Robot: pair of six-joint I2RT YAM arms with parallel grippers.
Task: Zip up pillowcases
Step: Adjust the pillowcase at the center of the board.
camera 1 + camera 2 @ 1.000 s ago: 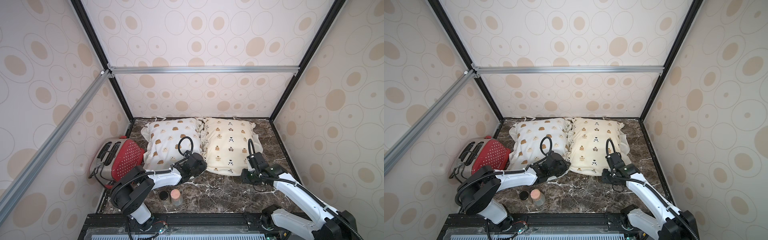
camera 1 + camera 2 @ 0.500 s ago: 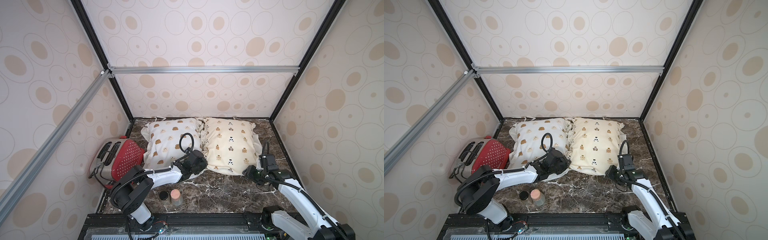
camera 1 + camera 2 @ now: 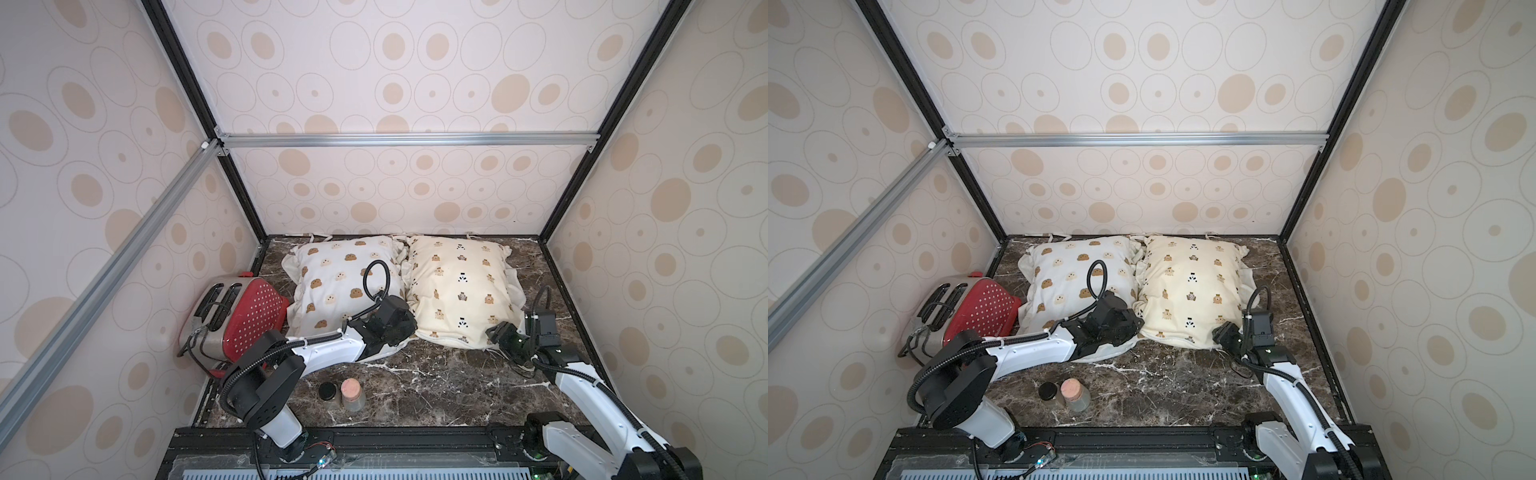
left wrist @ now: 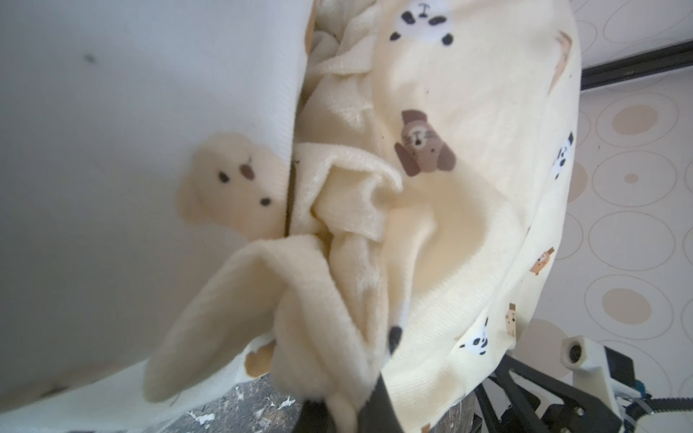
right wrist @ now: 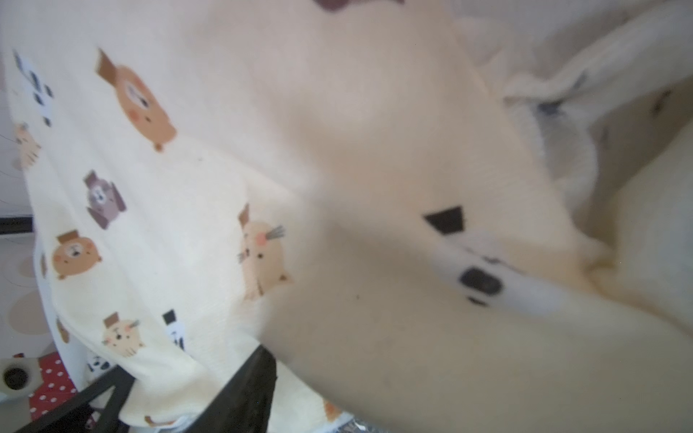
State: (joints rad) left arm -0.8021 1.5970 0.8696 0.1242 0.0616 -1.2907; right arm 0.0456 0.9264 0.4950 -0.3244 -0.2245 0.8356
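Observation:
Two pillowcases lie side by side at the back of the marble table: a white one with brown and cream faces (image 3: 340, 282) (image 3: 1067, 282) and a cream-yellow one with small animals (image 3: 457, 286) (image 3: 1192, 282). My left gripper (image 3: 405, 330) (image 4: 347, 406) is at the near corner between them, shut on a cream plush ruffle (image 4: 300, 337) of the cream-yellow pillowcase. At that pillow's near right corner is my right gripper (image 3: 498, 332) (image 5: 345, 393). One black finger (image 5: 247, 390) stands wide to the side, and fabric drapes over the gap and hides the other finger. No zipper shows.
A red dotted toaster (image 3: 237, 316) stands against the left wall, touching the white pillow. Two small jars, one dark-lidded (image 3: 328, 390) and one pink-lidded (image 3: 353, 392), stand near the front edge. Patterned walls close in the table (image 3: 436, 386) on three sides.
My right arm has moved a little forward at the cream-yellow pillow's near right corner, and its jaws have widened. The left gripper has stayed shut in place.

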